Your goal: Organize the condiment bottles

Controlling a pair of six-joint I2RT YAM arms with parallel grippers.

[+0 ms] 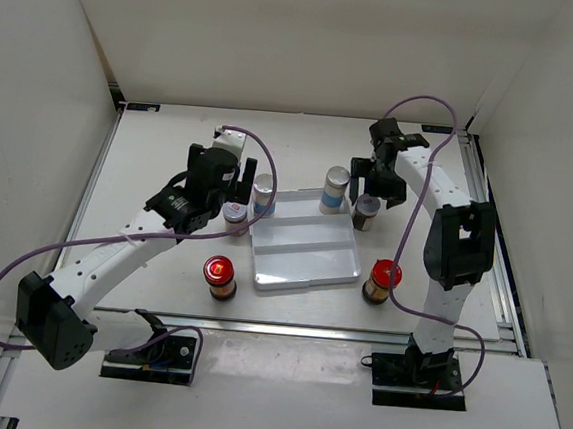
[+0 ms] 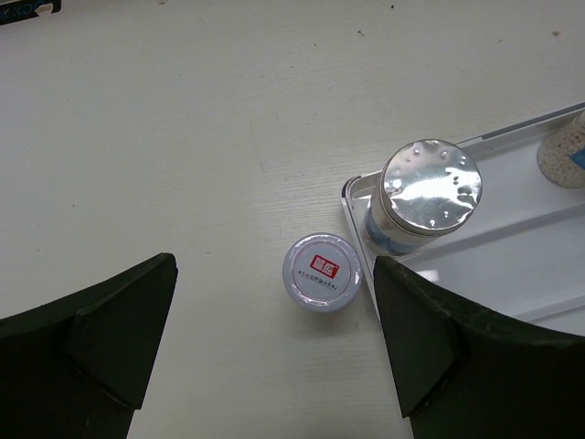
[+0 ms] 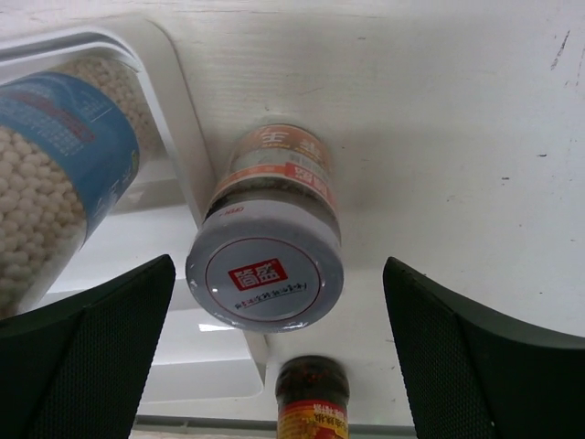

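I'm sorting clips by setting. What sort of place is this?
Probably a robot lab cell, not a kitchen: white walls box in the table, a left arm and right arm are bolted to it, condiment bottles stand near a tray.

White ridged rectangular tray (image 1: 303, 256) at centre frame, slightly skewed, lying flat on a white table (image 1: 172, 144), white enclosure walls (image 1: 282, 33) across top and sides, metal rails (image 1: 95, 183) along the table's edges

1 high overhead view, 2 close downward wrist views, tray (image 1: 303, 251) common
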